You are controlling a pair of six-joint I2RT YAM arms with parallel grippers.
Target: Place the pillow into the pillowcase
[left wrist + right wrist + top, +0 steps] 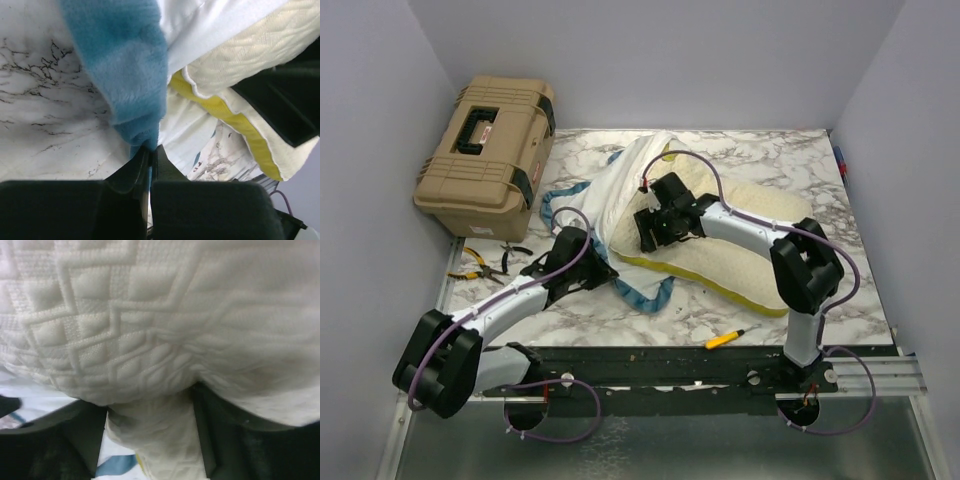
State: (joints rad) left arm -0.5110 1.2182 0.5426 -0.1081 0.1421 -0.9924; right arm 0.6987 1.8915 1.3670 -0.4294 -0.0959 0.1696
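The cream quilted pillow [740, 235] lies on the marble table [790, 160], its mustard band [670, 268] along the near edge. Its left end sits inside the white-lined opening of the pillowcase [620, 185]. My right gripper [665, 225] is closing on a fold of the pillow [155, 435], which fills the right wrist view. My left gripper [595, 270] is shut on the pillowcase's blue trim [135, 75] at the near left of the opening. The pillow's edge [240, 55] and yellow band [235, 120] show beyond it in the left wrist view.
A tan hard case [485, 155] stands at the back left. Pliers [485, 262] lie at the left edge of the table. A yellow-handled tool [728, 338] lies near the front edge. Grey walls close in the sides and back.
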